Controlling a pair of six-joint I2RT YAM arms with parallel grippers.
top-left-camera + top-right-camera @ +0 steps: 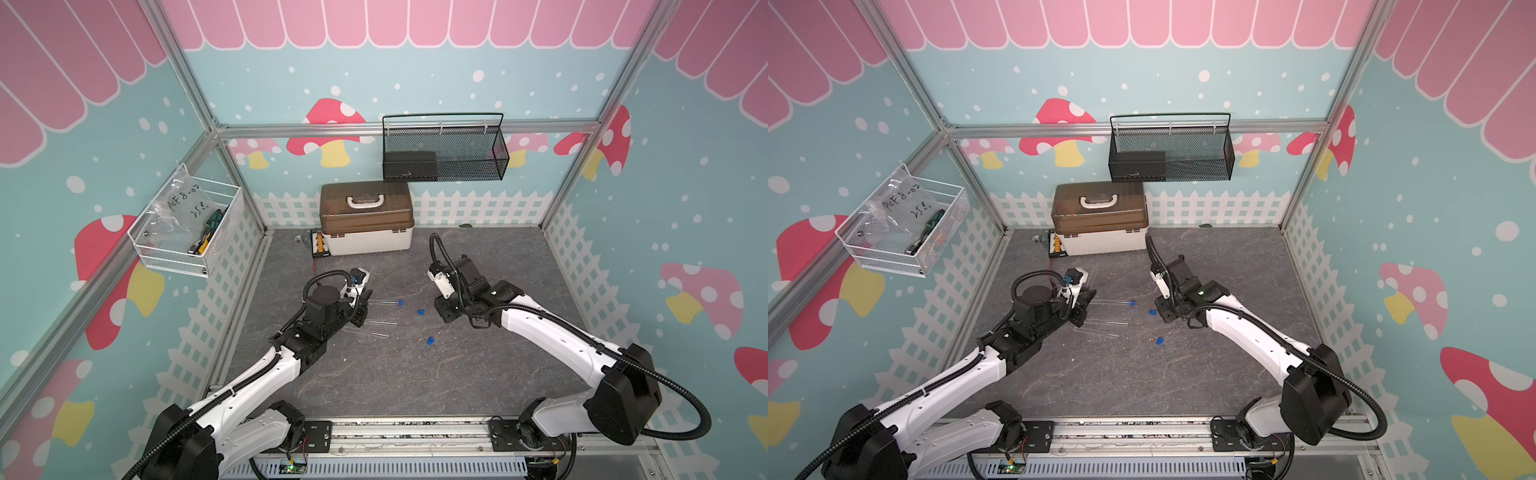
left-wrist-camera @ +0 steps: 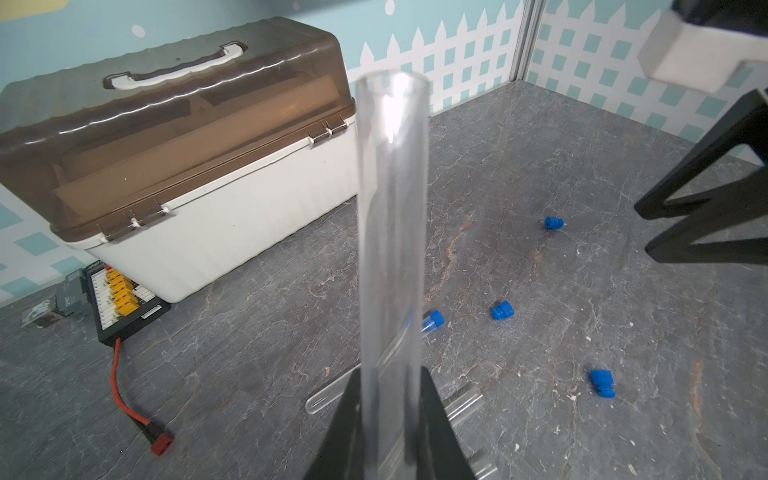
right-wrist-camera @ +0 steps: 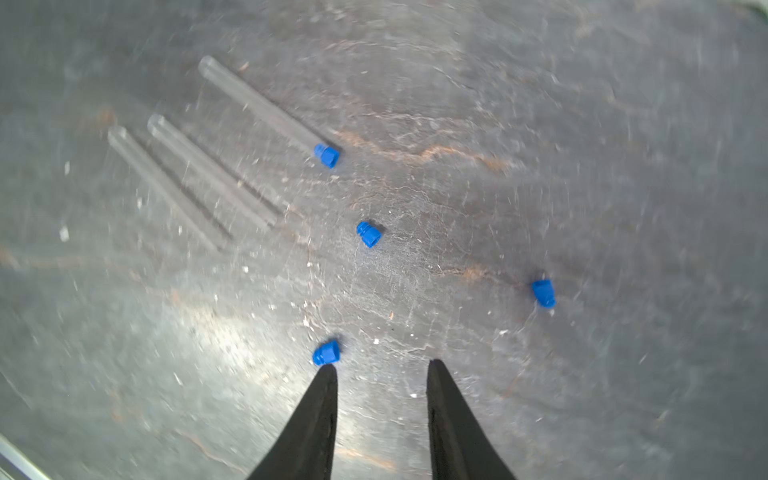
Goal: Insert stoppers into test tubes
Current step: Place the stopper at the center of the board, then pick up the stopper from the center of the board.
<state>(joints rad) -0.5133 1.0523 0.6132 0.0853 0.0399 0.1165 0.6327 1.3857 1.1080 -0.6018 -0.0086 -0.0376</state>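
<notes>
Three loose stoppers wait on the table. Read a top view as a clock, twelve at the back wall, centred on the nearest stopper. At nine lie a bare tube and a second bare tube, mouths toward three. The middle stopper is at twelve and the capped tube at ten. The third stopper shows only in the wrist views. At one hangs the right gripper, jaws parted and empty; in its wrist view the nearest stopper sits just outside one fingertip. At ten the left gripper clamps the held tube, open mouth clear of the jaws. Farthest, at eleven, stands the brown-lidded box.

I judge a stopper pickup is in hand. Centre the jaws over the plug and pinch its wide head so the ribbed end is free. Then push straight along the tube's axis.
</notes>
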